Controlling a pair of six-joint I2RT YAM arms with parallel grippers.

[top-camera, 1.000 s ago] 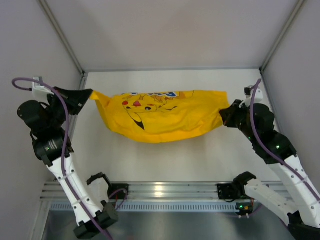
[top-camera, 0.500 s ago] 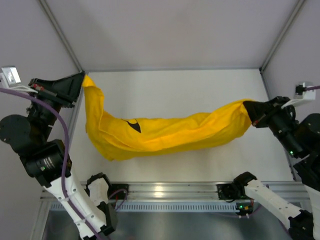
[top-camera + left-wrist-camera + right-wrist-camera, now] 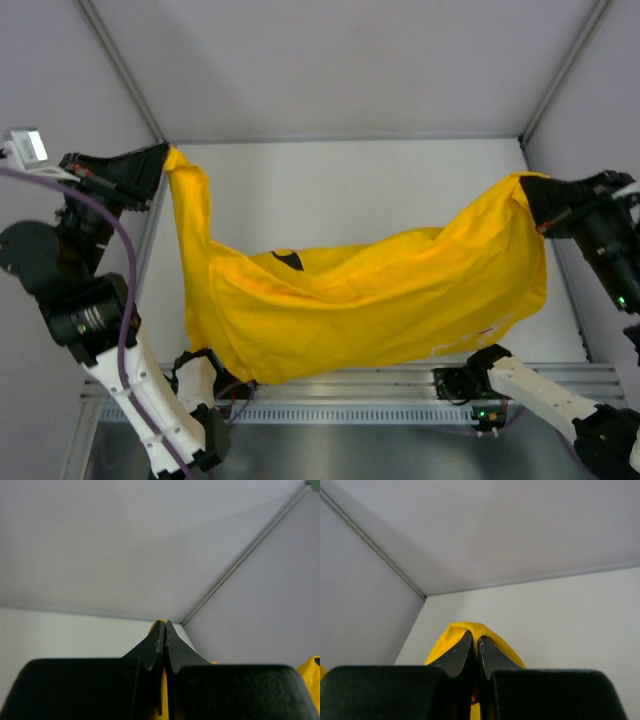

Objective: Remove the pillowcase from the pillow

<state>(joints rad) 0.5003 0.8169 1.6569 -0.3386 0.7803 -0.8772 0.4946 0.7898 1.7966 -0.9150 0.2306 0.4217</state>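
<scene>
The yellow pillowcase [image 3: 370, 305] hangs in the air between both arms, sagging low in the middle toward the near rail. My left gripper [image 3: 160, 165] is shut on its upper left corner, high by the left wall; a sliver of yellow pillowcase [image 3: 163, 680] shows between the shut jaws. My right gripper [image 3: 530, 195] is shut on the upper right corner, where the yellow pillowcase [image 3: 465, 632] bulges over the fingertips. A small black patch of the print [image 3: 288, 259] shows on the cloth. The pillow is hidden; no cream cushion shows in any view.
White enclosure walls [image 3: 340, 60] close in at the back and both sides, with metal corner posts [image 3: 125, 70]. The white tabletop [image 3: 350, 190] shows behind the hanging cloth. An aluminium rail [image 3: 330, 395] with the arm bases runs along the near edge.
Both arms have lifted and spread apart. The pillowcase went from a shorter sheet held in the air between both grippers to a long sagging sheet hanging higher and nearer the camera.
</scene>
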